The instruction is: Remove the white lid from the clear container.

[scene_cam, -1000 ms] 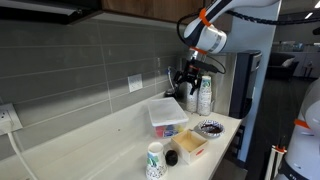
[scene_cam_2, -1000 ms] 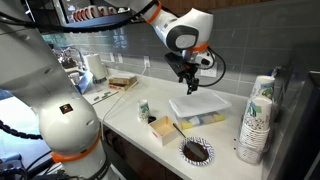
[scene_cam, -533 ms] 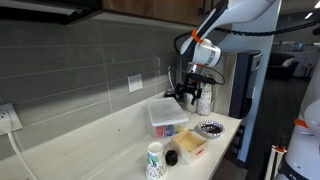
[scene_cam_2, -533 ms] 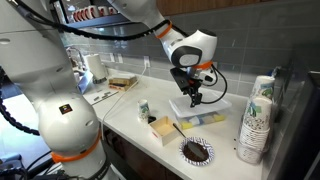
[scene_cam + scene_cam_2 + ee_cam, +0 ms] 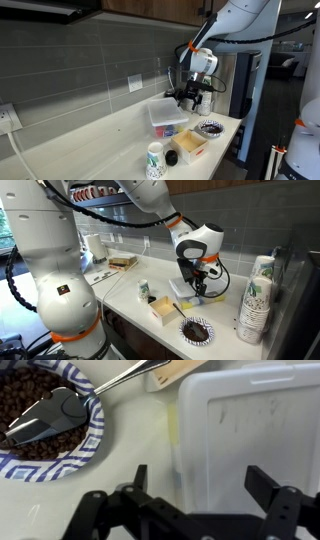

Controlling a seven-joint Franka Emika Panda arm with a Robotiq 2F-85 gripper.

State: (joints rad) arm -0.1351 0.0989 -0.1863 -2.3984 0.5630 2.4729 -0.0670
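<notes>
The white lid (image 5: 164,108) sits on the clear container (image 5: 168,124), whose colourful contents show through its walls; both also show in an exterior view, lid (image 5: 208,287) on container (image 5: 208,299). In the wrist view the lid (image 5: 255,425) fills the right half. My gripper (image 5: 193,97) hangs low just above the lid's end, also in an exterior view (image 5: 196,283). In the wrist view the gripper (image 5: 204,482) is open and empty; its fingers (image 5: 268,485) straddle the lid's edge strip.
A patterned bowl (image 5: 40,420) of dark beans with a metal spoon (image 5: 60,410) lies beside the container, seen in both exterior views (image 5: 210,128) (image 5: 196,330). A small tan box (image 5: 190,146) (image 5: 163,309), a paper cup (image 5: 154,160) and stacked cups (image 5: 257,295) stand nearby.
My gripper has come down from well above the counter to just over the lid's end. The jaws have stayed open. The lid and container have not moved.
</notes>
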